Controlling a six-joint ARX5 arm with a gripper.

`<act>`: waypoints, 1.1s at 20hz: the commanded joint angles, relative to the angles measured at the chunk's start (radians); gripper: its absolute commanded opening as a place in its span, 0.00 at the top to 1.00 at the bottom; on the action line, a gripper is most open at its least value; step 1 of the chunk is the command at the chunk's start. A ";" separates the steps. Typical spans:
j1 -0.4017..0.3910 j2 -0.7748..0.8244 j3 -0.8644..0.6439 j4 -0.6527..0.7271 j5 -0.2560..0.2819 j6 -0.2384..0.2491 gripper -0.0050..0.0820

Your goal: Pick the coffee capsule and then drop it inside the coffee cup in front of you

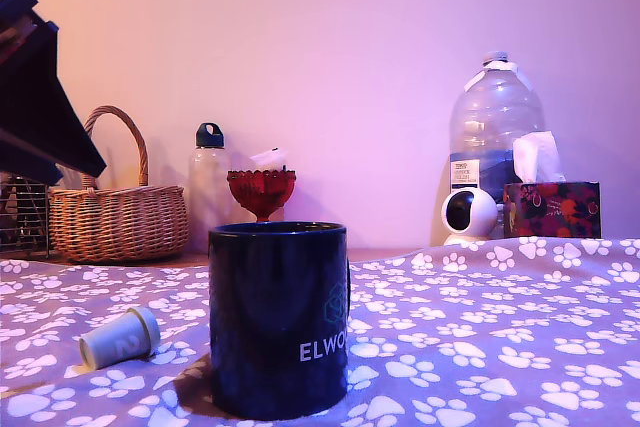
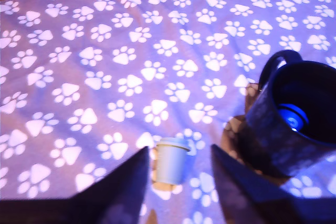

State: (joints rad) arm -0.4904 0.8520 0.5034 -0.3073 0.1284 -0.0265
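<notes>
A pale green coffee capsule [image 1: 121, 337] lies on its side on the paw-print cloth, at the exterior view's left of the coffee cup [image 1: 278, 317], a glossy dark mug lettered "ELWO". In the wrist view the capsule [image 2: 171, 160] lies between and below my two dark fingers, and the cup [image 2: 294, 119] stands beside it with its handle showing and something blue glowing inside. My gripper [image 2: 178, 174] is open above the capsule, not touching it. In the exterior view only a dark part of the arm [image 1: 35, 97] shows at the upper left.
Along the back stand a wicker basket [image 1: 118, 212], a clear bottle [image 1: 209, 187], a red goblet-shaped dish [image 1: 262, 192], a large water jug [image 1: 495, 137], a small white camera [image 1: 468, 215] and a tissue box [image 1: 551, 207]. A wire rack [image 1: 22, 217] is at far left.
</notes>
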 commanded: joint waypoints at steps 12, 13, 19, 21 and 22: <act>-0.002 -0.001 -0.024 -0.008 -0.029 0.013 0.27; -0.002 0.000 -0.024 -0.014 -0.030 0.013 0.27; 0.000 0.064 -0.025 0.010 -0.030 0.034 0.27; 0.000 0.092 -0.025 0.055 -0.028 0.035 0.27; -0.001 0.107 -0.025 0.076 -0.029 0.036 0.27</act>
State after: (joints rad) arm -0.4900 0.9516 0.5026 -0.2516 0.1024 0.0036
